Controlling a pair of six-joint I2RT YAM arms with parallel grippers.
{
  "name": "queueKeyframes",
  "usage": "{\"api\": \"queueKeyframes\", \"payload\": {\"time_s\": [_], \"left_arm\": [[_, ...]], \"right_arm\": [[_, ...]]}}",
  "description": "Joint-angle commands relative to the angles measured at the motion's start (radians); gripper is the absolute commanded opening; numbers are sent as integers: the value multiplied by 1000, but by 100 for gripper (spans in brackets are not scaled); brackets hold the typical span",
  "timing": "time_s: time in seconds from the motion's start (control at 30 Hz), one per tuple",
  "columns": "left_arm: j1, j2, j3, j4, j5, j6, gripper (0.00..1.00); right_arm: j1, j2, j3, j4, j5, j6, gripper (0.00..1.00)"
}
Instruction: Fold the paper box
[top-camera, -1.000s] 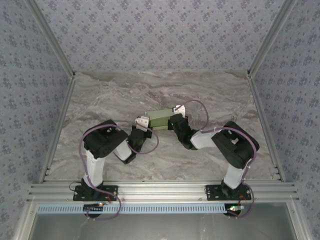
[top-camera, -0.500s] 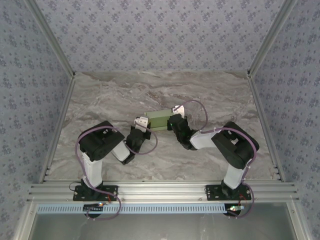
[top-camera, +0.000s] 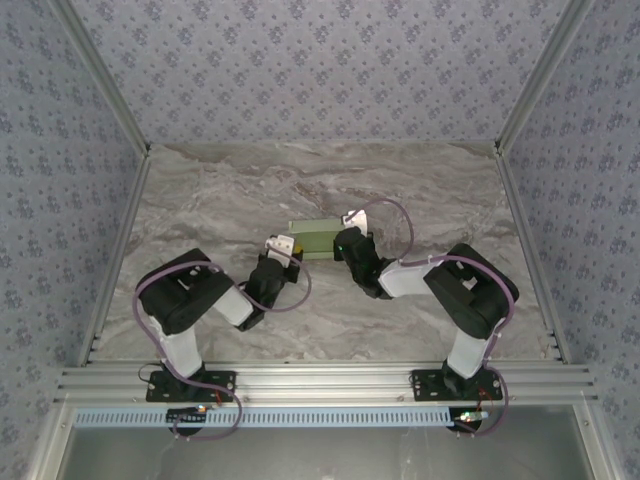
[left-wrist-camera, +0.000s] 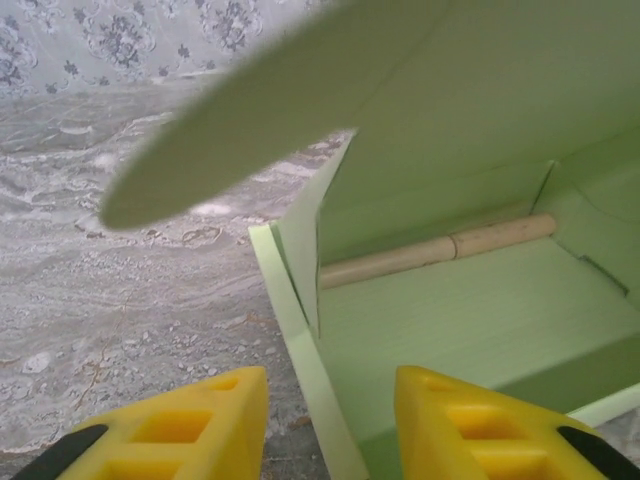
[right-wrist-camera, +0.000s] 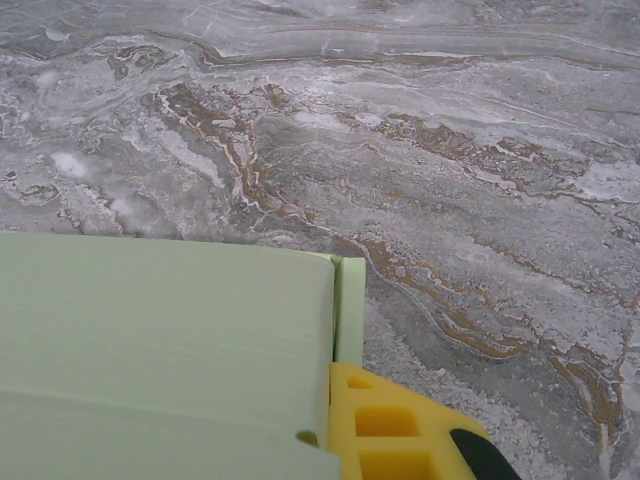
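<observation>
The paper box (top-camera: 313, 238) is a small pale green box lying mid-table between my two grippers. In the left wrist view its open left end (left-wrist-camera: 480, 310) faces me, with a rounded lid flap (left-wrist-camera: 300, 110) raised above it. A thin tan wooden stick (left-wrist-camera: 440, 250) lies inside against the back wall. My left gripper (top-camera: 288, 246) is open, its yellow fingertips (left-wrist-camera: 215, 420) standing either side of the box's side flap edge without pinching it. My right gripper (top-camera: 345, 243) is shut at the right end of the box (right-wrist-camera: 160, 320). One of its yellow fingers (right-wrist-camera: 395, 425) presses the end wall and the other is hidden behind card.
The grey marbled table (top-camera: 220, 190) stretches around the box on all sides. Patterned walls and metal rails (top-camera: 120, 250) bound it at the left, right and back. Both arms' elbows and cables (top-camera: 190, 290) sit near the front rail.
My left gripper has opened and let go of the box's left end, and the left arm's elbow has swung to the left and slightly toward the front. The right arm and box have hardly moved.
</observation>
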Motion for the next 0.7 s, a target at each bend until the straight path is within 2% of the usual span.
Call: {"api": "queueKeyframes", "payload": {"time_s": [0.0, 0.13, 0.27, 0.47, 0.57, 0.67], "left_arm": [[-10, -89, -23, -63, 32, -29, 41], [-9, -220, -46, -171, 53, -58, 43], [2, -435, -50, -366, 87, -73, 43], [131, -709, 44, -716, 235, -184, 44], [207, -720, 143, -859, 307, -232, 47], [259, -660, 245, -941, 374, -246, 49]], "right_arm": [[2, 22, -18, -206, 8, -16, 0], [2, 18, -11, -213, 9, -22, 0], [2, 12, -3, -223, 8, -28, 0], [2, 9, 1, -223, 8, -33, 0], [3, 14, 5, -221, 4, -35, 0], [3, 17, 7, -221, 4, -36, 0]]}}
